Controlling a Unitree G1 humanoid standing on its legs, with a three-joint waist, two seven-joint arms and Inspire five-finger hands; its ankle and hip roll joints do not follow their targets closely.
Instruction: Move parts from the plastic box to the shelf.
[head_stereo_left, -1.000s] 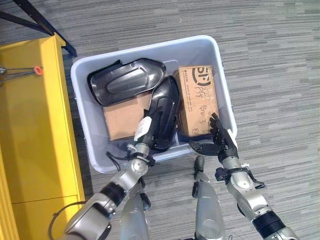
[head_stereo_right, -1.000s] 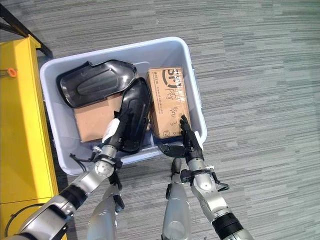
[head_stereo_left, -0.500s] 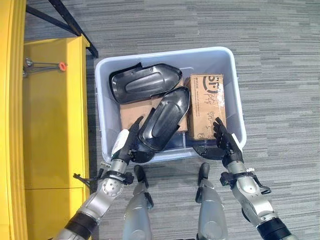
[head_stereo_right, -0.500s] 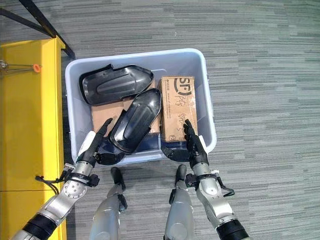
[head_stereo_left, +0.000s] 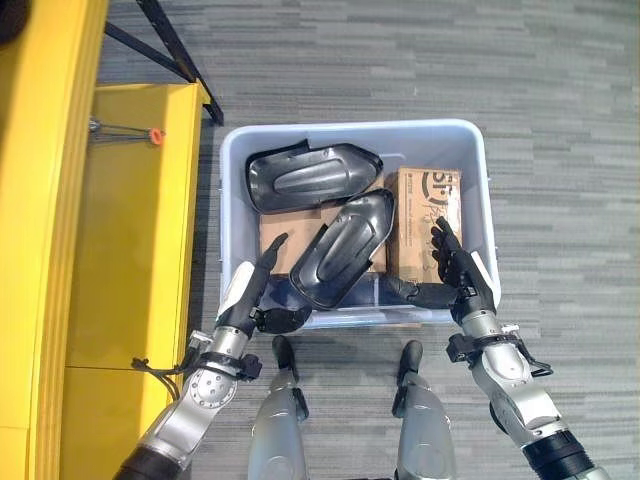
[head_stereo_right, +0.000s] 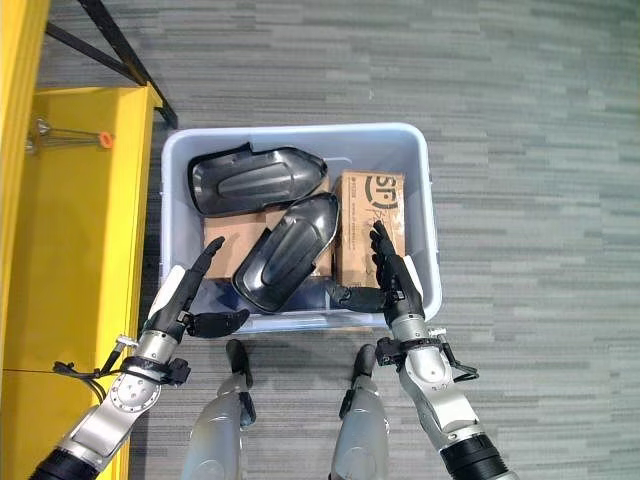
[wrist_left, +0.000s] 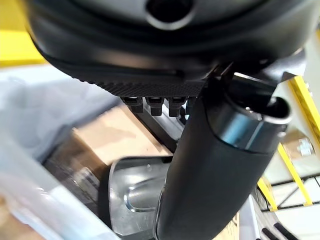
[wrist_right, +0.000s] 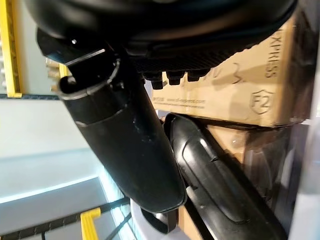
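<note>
Two black plastic parts and two cardboard boxes lie in the pale plastic box (head_stereo_left: 230, 200) on the floor: far part (head_stereo_left: 312, 178), near part (head_stereo_left: 342, 250) tilted over the flat box (head_stereo_left: 285, 240), tall box (head_stereo_left: 425, 215) at right. Left hand (head_stereo_left: 245, 290) and right hand (head_stereo_left: 462, 275) both released, fingers straight, at the near rim. Yellow shelf (head_stereo_left: 130, 230) at left.

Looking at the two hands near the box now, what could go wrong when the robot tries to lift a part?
1. The nearer black part lies tilted across the cardboard boxes; an open-handed squeeze might let it slip.
2. The left hand and right hand sit at the plastic box's near wall and could catch on its rim.
3. The yellow shelf stands close beside the box, so a swing may bump it.
</note>
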